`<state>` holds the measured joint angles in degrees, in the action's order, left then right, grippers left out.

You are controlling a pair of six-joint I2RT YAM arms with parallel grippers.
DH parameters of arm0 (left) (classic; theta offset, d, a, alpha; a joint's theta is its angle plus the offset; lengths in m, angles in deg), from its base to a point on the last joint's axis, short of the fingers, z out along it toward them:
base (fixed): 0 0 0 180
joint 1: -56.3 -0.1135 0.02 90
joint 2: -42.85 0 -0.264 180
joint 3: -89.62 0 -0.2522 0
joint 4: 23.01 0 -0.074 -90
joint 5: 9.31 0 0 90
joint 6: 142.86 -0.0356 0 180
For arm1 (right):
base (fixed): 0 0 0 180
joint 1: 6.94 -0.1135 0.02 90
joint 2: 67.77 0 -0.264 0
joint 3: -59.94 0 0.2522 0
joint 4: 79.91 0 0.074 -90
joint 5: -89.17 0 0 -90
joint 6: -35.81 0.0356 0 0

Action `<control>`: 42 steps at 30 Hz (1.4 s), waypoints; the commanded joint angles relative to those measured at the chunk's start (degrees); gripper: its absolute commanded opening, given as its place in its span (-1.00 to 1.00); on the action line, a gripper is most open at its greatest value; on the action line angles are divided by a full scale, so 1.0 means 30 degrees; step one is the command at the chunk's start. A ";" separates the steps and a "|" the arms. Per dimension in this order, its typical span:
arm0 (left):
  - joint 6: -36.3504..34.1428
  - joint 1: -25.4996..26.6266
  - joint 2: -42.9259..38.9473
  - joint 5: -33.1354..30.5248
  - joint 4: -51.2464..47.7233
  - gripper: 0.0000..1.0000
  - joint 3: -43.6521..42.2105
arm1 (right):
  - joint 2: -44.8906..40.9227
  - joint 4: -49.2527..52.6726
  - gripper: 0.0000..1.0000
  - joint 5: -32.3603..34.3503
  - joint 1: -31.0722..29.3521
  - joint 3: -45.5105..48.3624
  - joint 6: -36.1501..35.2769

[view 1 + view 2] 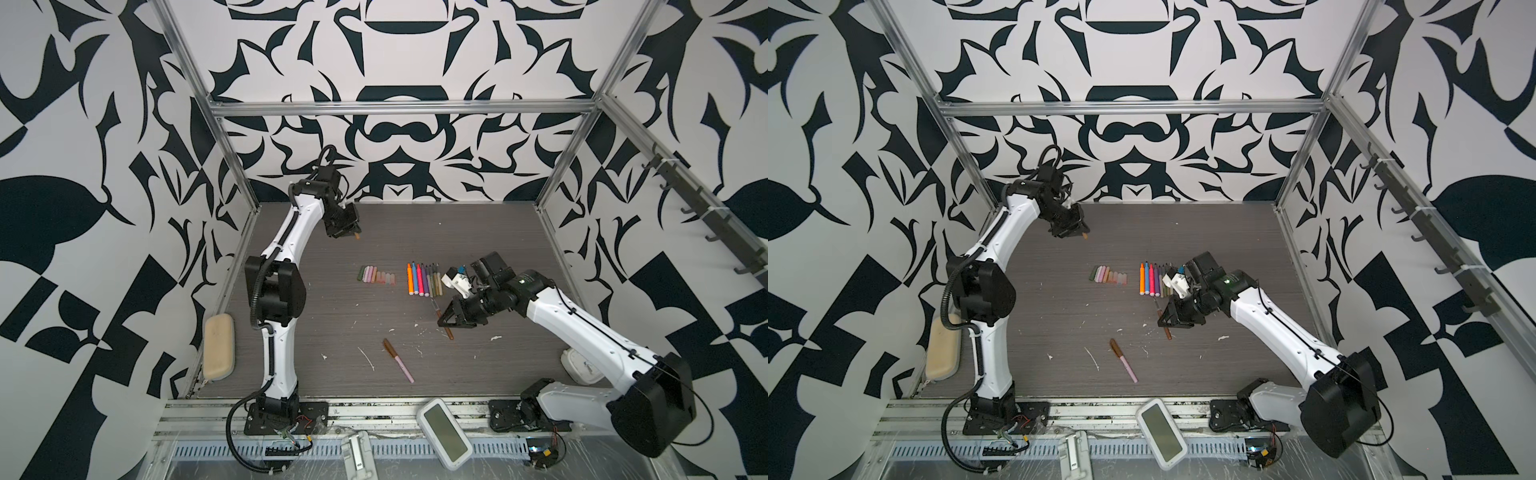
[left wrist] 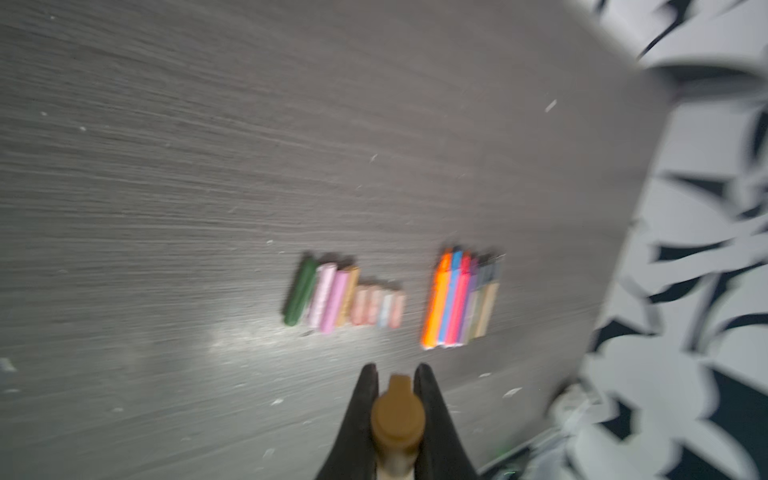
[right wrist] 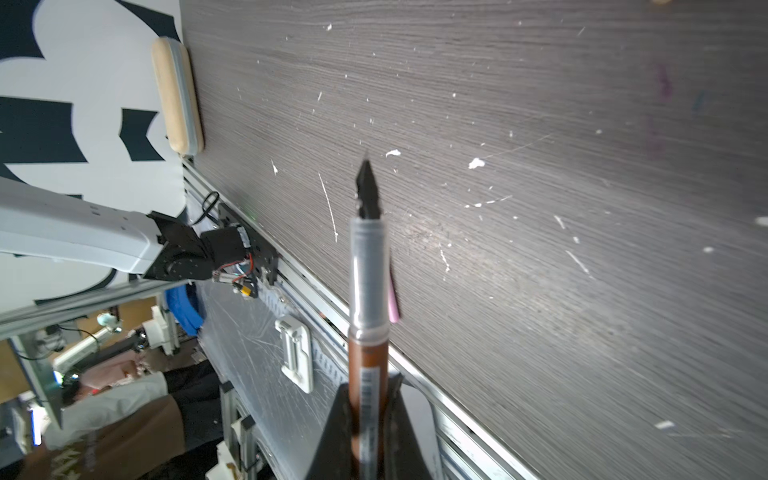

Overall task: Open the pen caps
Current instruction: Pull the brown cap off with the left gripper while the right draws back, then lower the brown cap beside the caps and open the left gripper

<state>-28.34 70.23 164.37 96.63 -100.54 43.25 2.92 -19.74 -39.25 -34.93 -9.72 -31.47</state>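
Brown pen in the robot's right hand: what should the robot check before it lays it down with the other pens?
1. The brown pen is gripped in the right hand: ok.
2. Its black tip is bare, cap off: ok.
3. The brown cap is gripped in the left hand: ok.
4. Free spot at the end of the pen row: ok.
5. Free table beside the cap row: ok.
6. Every pen opened: not ok, the pink pen lies capped.
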 commanded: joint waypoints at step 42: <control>-0.7007 -0.0018 0.2782 0.0486 0.1902 -0.47 -0.5149 | 0.3159 0.2106 -1.00 0.0353 0.1069 -0.2315 -0.3281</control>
<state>-50.44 70.39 174.11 98.01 -94.68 28.94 13.31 -14.89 -37.85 -32.03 -14.94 -39.86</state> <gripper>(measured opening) 0.260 0.110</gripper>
